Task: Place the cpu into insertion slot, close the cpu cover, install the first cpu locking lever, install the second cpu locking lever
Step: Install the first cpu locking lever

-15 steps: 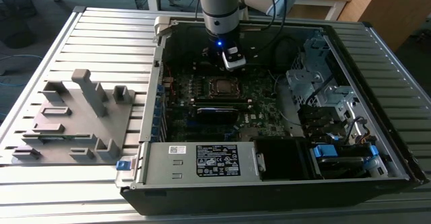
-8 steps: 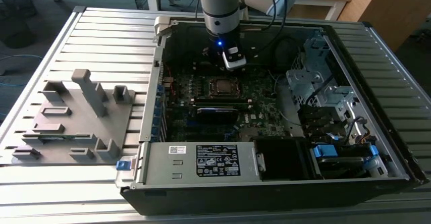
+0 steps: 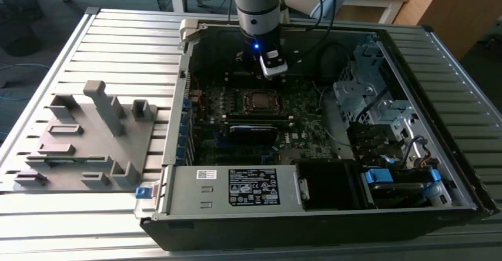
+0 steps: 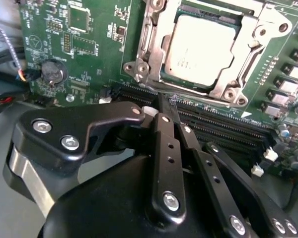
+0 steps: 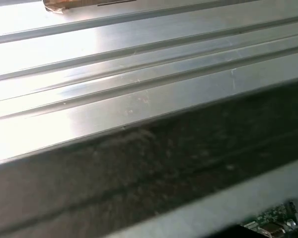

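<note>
The cpu (image 4: pixel 201 49) lies flat in its socket on the green motherboard, its pale grey top showing through the window of the cpu cover (image 4: pixel 151 37). That silvery frame lies down around the chip. I cannot tell how the locking levers stand. My gripper (image 4: pixel 171 101) hovers just beside the socket, over the black memory slots, its black fingers (image 4: pixel 164 134) shut together with nothing between them. In the exterior view the gripper (image 3: pixel 271 70) hangs inside the open computer case, just behind the cpu (image 3: pixel 259 100).
The case walls (image 3: pixel 188 67) surround the board. A grey power box (image 3: pixel 235 187) sits at the front and a drive cage (image 3: pixel 368 96) on the exterior view's right. A grey fixture (image 3: pixel 86 137) stands on the slatted table (image 5: pixel 139 74). A coin battery (image 4: pixel 54 72) and cables lie near the gripper.
</note>
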You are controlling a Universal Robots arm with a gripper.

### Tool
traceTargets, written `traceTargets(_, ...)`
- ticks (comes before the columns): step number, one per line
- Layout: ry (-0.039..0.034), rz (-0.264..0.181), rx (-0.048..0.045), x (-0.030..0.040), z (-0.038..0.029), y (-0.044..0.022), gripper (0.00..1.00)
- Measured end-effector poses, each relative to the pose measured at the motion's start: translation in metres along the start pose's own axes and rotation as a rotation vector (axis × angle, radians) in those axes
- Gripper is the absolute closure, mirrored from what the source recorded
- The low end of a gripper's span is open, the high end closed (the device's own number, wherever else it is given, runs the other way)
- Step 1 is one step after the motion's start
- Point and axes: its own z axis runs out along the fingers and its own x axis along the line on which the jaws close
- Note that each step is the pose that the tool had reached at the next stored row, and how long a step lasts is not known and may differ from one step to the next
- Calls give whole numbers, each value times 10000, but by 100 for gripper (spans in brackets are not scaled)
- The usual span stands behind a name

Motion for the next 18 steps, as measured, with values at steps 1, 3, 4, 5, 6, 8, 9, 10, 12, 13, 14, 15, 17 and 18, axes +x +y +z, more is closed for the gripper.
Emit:
traceTargets(1,0,0,0,-4,-22,3,90)
traceTargets(3,0,0,-1,-10,-62,9,90)
traceTargets(4,0,0,0,-13,-80,12,90)
traceTargets(5,0,-1,0,-15,-87,13,90)
traceTargets(6,-1,0,-2,-15,-87,13,90)
traceTargets(8,-2,0,-3,-15,-87,13,90)
traceTargets(9,-1,0,-3,-15,-87,13,90)
traceTargets(10,28,1,6,-15,-87,13,90)
traceTargets(12,325,30,110,-18,-84,14,90)
traceTargets(13,495,45,170,-21,-82,15,90)
traceTargets(14,676,60,236,-23,-80,15,90)
traceTargets(15,808,72,283,-24,-79,15,90)
traceTargets(17,826,75,290,-23,-80,15,90)
traceTargets(18,829,75,290,-23,-80,15,90)
